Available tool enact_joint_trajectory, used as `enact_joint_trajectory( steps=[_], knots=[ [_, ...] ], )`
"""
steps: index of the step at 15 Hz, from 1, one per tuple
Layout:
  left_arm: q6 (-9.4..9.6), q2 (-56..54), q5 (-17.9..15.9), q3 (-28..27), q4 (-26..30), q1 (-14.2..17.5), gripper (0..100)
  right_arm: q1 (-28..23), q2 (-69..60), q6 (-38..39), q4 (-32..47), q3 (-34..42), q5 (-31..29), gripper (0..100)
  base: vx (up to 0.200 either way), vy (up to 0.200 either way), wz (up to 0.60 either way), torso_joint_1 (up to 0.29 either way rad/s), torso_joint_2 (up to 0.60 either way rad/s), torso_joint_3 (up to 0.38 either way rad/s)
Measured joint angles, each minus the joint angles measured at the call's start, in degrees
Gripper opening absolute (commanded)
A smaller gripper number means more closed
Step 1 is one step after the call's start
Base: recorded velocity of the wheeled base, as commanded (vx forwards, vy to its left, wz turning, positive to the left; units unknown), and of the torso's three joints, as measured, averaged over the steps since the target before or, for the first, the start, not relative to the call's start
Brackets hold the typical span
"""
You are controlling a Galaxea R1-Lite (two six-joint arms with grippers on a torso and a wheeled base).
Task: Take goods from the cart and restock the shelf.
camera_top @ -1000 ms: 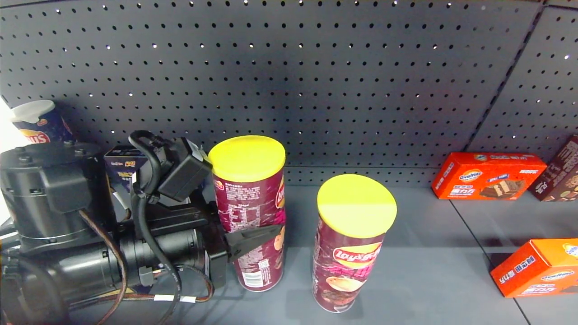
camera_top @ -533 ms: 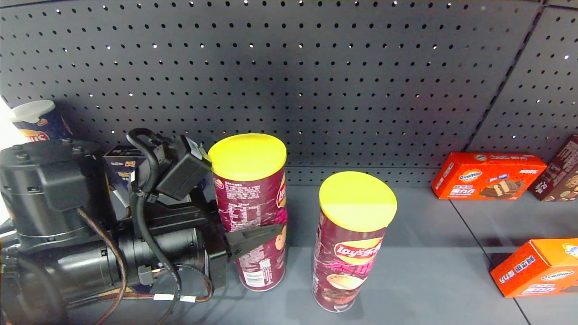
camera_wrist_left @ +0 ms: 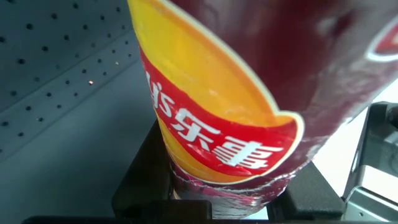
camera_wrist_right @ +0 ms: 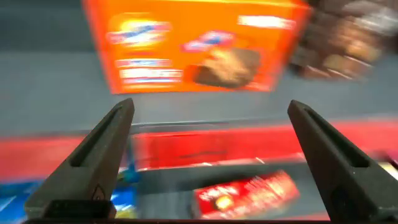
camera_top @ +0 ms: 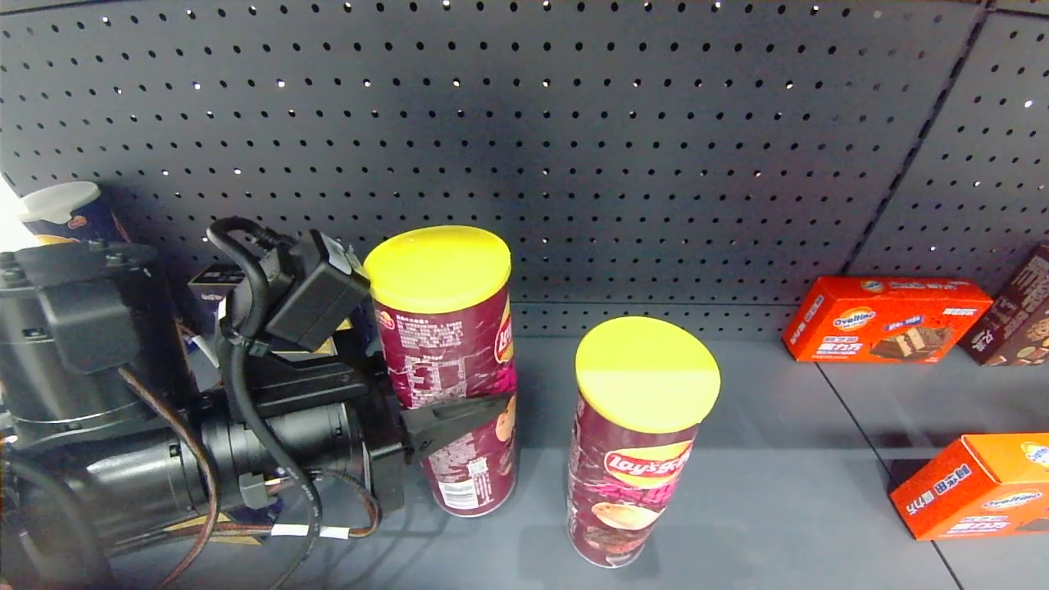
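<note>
My left gripper (camera_top: 474,392) is shut on a maroon chip can (camera_top: 447,344) with a yellow lid, gripping it around its middle and holding it upright over the left part of the grey shelf (camera_top: 762,483). One finger (camera_top: 455,416) crosses the can's front. In the left wrist view the same can (camera_wrist_left: 236,112) sits close between the jaws. A second identical can (camera_top: 638,459) stands upright on the shelf just to the right, apart from the held one. My right gripper (camera_wrist_right: 210,109) is open with nothing in it, facing an orange box (camera_wrist_right: 193,50).
The pegboard back wall (camera_top: 574,147) rises right behind the cans. A blue can with a white lid (camera_top: 65,209) and a dark blue box (camera_top: 215,283) stand at the far left. Orange boxes (camera_top: 889,318) (camera_top: 975,483) and a brown box (camera_top: 1020,307) lie at the right.
My left gripper has carried the held can slightly to the left and a little upward. The second can keeps its place.
</note>
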Motion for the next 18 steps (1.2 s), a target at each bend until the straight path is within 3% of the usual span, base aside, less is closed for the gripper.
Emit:
enact_joint_trajectory(
  steps=[3, 9, 16, 18],
  knots=[
    [-0.11, 0.05, -0.22, -0.15, -3.32, 0.23, 0, 0.02, -0.07, 2.29, 4.57, 0.05, 7.89, 100, 0.0, 0.0, 0.0, 0.0, 0.0, 0.0],
    [-0.2, -0.12, 0.3, -1.85, -3.1, 1.19, 0, 0.0, -0.09, 2.6, 3.72, 0.0, 8.3, 100, 0.0, 0.0, 0.0, 0.0, 0.0, 0.0],
    [-0.43, 1.1, 4.08, -7.58, -2.77, 2.57, 0, 0.0, -0.09, 2.62, 3.69, 0.0, 8.33, 100, 0.0, 0.0, 0.0, 0.0, 0.0, 0.0],
    [-0.46, 3.06, 9.08, -9.19, -2.77, 2.76, 0, 0.0, -0.09, 2.6, 3.72, 0.0, 8.33, 100, 0.0, 0.0, 0.0, 0.0, 0.0, 0.0]
  ],
)
